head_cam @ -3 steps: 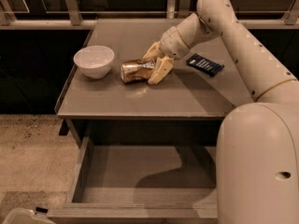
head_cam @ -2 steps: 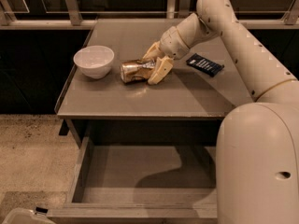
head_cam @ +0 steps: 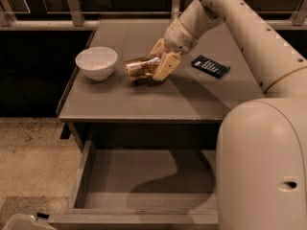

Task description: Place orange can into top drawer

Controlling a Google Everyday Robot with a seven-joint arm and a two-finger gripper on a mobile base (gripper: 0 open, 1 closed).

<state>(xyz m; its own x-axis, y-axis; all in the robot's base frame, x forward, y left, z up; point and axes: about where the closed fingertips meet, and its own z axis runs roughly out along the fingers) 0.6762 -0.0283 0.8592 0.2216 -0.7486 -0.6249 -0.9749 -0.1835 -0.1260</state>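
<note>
The orange can [head_cam: 141, 65] lies on its side between the fingers [head_cam: 165, 67] of my gripper [head_cam: 154, 64], which is shut on it. The can hangs slightly above the tabletop [head_cam: 144, 102], with its shadow just beneath it, at the middle of the table to the right of the white bowl. The top drawer [head_cam: 139, 178] is pulled open below the table's front edge, and nothing lies in the part I can see. My arm hides the drawer's right side.
A white bowl [head_cam: 96, 63] stands on the table's left part. A flat dark blue packet [head_cam: 210, 66] lies to the right of the gripper. A railing runs behind the table. My arm's body fills the lower right.
The gripper has risen a little with the can in it, so the can has come up off the tabletop. Bowl, packet and drawer have not moved.
</note>
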